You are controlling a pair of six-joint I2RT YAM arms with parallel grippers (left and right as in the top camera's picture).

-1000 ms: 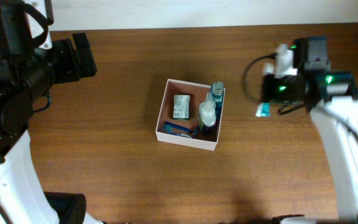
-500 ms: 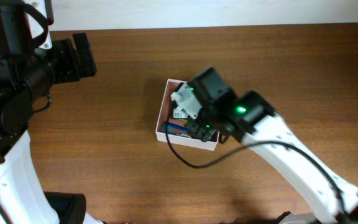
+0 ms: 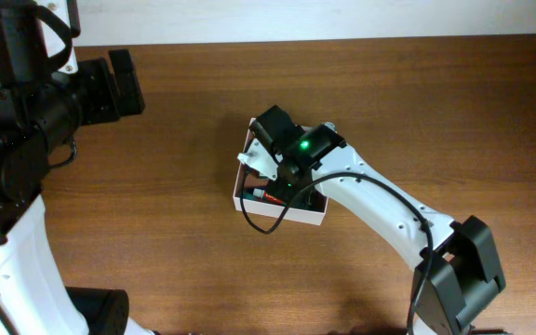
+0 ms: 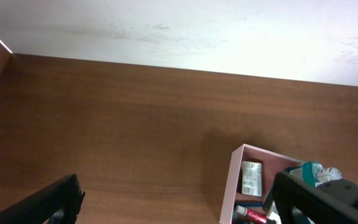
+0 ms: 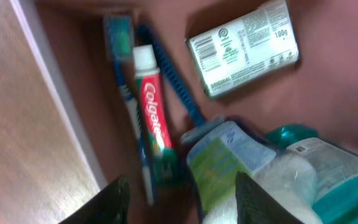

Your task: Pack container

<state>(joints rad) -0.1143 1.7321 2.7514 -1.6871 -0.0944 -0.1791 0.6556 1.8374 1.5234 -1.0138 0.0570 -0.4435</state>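
The container (image 3: pixel 278 213), a square white box with a pinkish-brown inside, sits mid-table. In the right wrist view it holds a red Colgate toothpaste (image 5: pixel 152 129), a blue toothbrush (image 5: pixel 127 99), a green-white soap packet (image 5: pixel 243 49) and bottles (image 5: pixel 291 180). My right gripper (image 5: pixel 182 205) hangs open and empty just above these, inside the container's walls (image 5: pixel 55 99). In the overhead view it (image 3: pixel 268 179) covers the box's middle. My left gripper (image 4: pixel 185 205) is open and empty, held high at the far left, with the container (image 4: pixel 232 186) seen beyond it.
The brown wooden table (image 3: pixel 156 233) runs to a pale wall at the back (image 4: pixel 185 31). The left arm (image 3: pixel 26 140) fills the left edge of the overhead view. The right arm (image 3: pixel 389 214) stretches from the front right to the box.
My right arm has swung from the table's far right to over the container. The small tube that lay beside it at the right is gone from there. The left arm has not moved.
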